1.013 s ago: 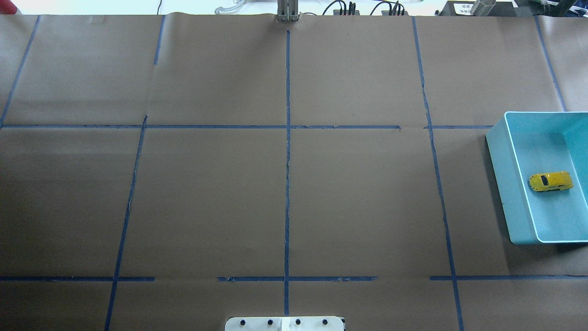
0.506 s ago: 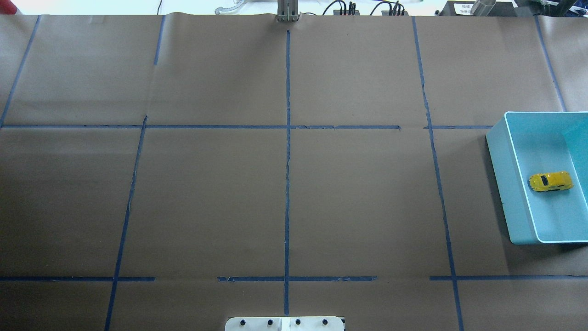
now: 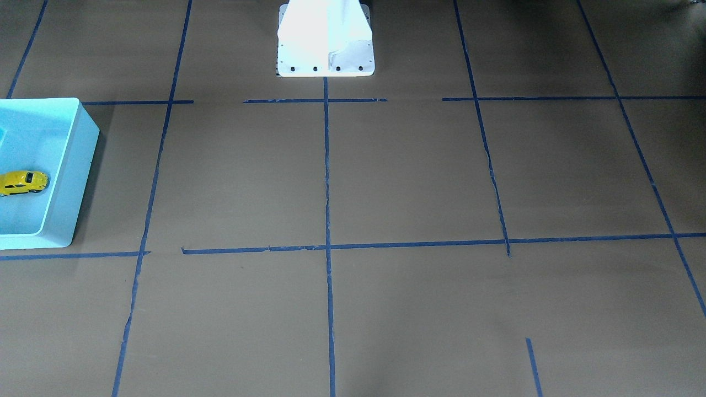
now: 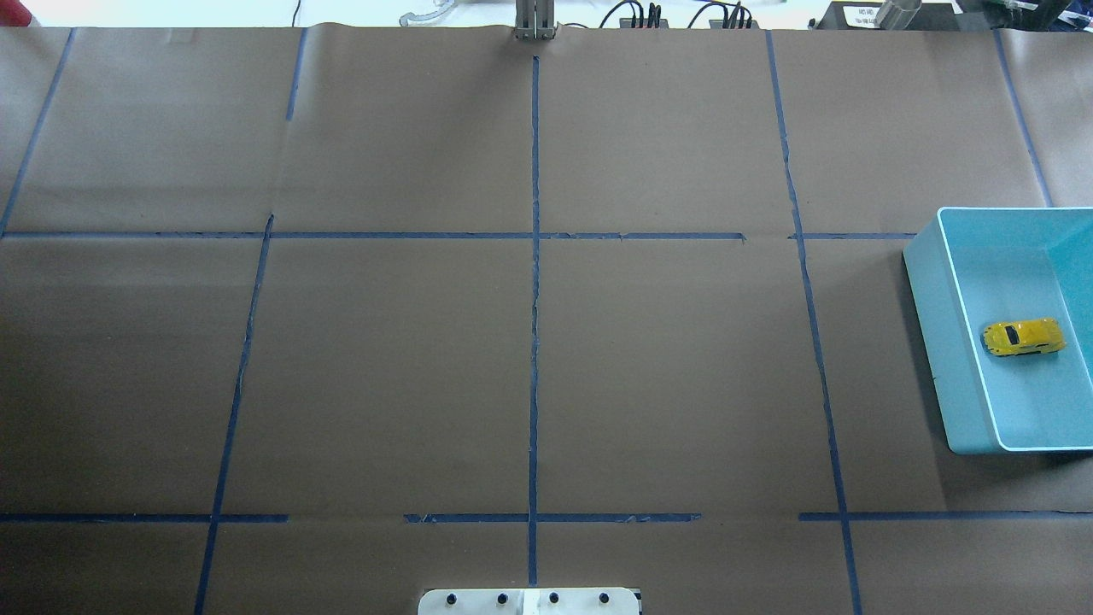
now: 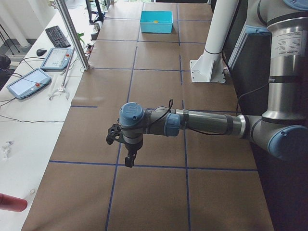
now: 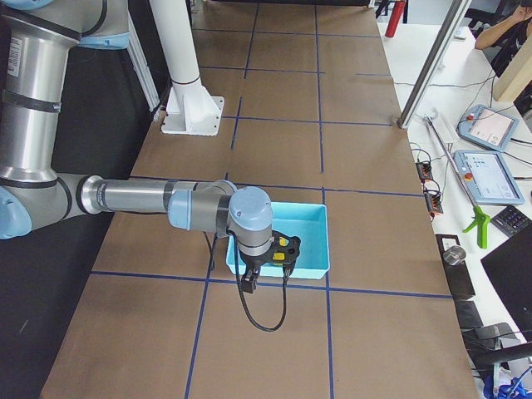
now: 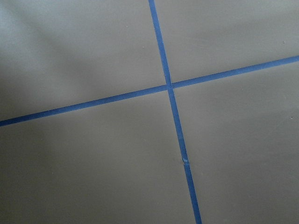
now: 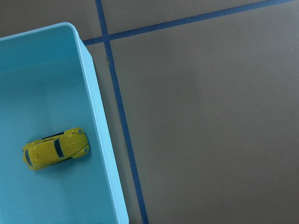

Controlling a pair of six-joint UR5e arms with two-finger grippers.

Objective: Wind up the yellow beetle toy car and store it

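The yellow beetle toy car (image 4: 1024,336) lies on its wheels inside the light-blue bin (image 4: 939,342) at the table's right edge. It also shows in the front view (image 3: 23,182) and in the right wrist view (image 8: 56,148), near the bin's wall (image 8: 100,140). My right gripper (image 6: 248,283) hangs near the bin's near corner (image 6: 312,241), seen only in the right side view; I cannot tell if it is open or shut. My left gripper (image 5: 128,161) hangs over bare paper far from the bin (image 5: 156,21); I cannot tell its state either.
Brown paper with a grid of blue tape lines (image 4: 534,342) covers the table. The robot's white base (image 3: 325,38) stands at the table's near edge. Tablets and a keyboard lie on a side desk (image 5: 29,82).
A faint shadow inside the bin has faded. The car and the bin have not moved.
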